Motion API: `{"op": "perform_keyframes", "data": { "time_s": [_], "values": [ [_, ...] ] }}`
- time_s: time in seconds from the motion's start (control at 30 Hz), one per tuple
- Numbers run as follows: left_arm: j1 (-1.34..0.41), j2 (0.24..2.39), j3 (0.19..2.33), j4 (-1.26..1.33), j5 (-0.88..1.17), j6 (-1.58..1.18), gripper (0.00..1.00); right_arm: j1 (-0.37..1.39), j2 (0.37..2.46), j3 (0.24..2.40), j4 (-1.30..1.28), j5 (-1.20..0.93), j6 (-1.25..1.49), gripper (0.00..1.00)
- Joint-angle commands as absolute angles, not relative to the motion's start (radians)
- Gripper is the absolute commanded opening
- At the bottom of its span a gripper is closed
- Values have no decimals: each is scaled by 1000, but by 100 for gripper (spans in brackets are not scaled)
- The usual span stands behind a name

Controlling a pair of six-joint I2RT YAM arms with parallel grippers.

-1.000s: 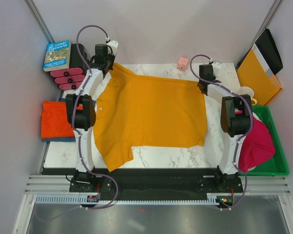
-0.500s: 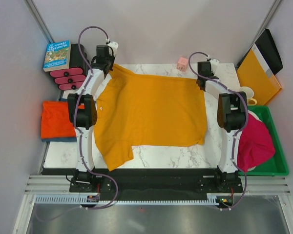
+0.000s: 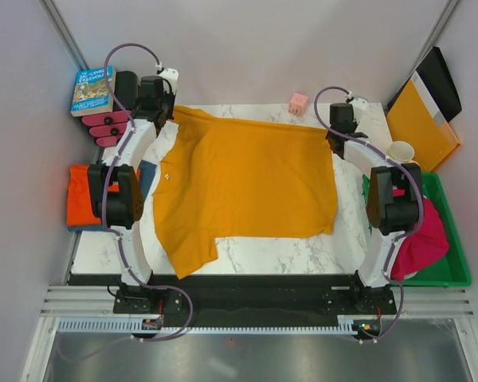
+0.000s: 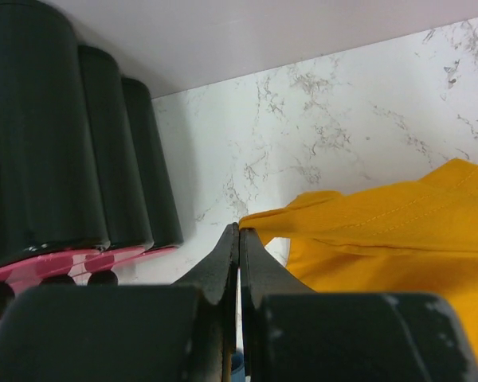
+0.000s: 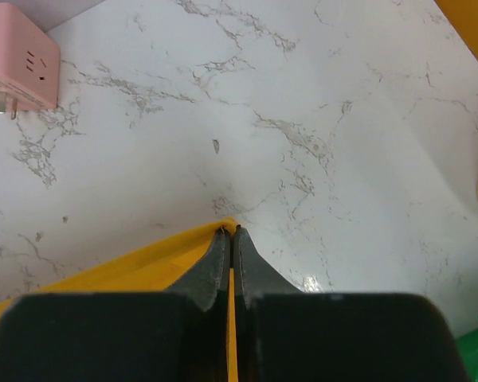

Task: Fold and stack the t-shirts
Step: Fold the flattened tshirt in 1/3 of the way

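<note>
The mustard t-shirt (image 3: 247,179), not yet folded, is being pinched by the left gripper (image 4: 239,235) and right gripper (image 5: 232,235) at the far corners of the table (image 3: 263,255).

White marbled table (image 3: 263,256), mustard-yellow t-shirt (image 3: 247,179) spread flat across it, small pink plug adapter (image 3: 299,103) at far edge
</note>
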State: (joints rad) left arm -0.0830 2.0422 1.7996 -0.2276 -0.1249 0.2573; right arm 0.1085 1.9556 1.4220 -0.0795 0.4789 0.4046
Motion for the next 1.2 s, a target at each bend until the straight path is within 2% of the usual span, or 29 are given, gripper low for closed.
{"op": "perform_keyframes", "data": {
  "time_s": [0.0, 0.63, 1.17],
  "values": [
    [-58, 1924, 1735, -163, -149, 215, 2, 113, 1859, 1361, -35, 522, 420, 0],
    [-57, 1709, 1330, -150, -112, 213, 2, 132, 1770, 1115, -89, 546, 520, 0],
    [-51, 1539, 1072, -202, -68, 238, 2, 130, 1894, 1190, -127, 557, 541, 0]
  ]
}}
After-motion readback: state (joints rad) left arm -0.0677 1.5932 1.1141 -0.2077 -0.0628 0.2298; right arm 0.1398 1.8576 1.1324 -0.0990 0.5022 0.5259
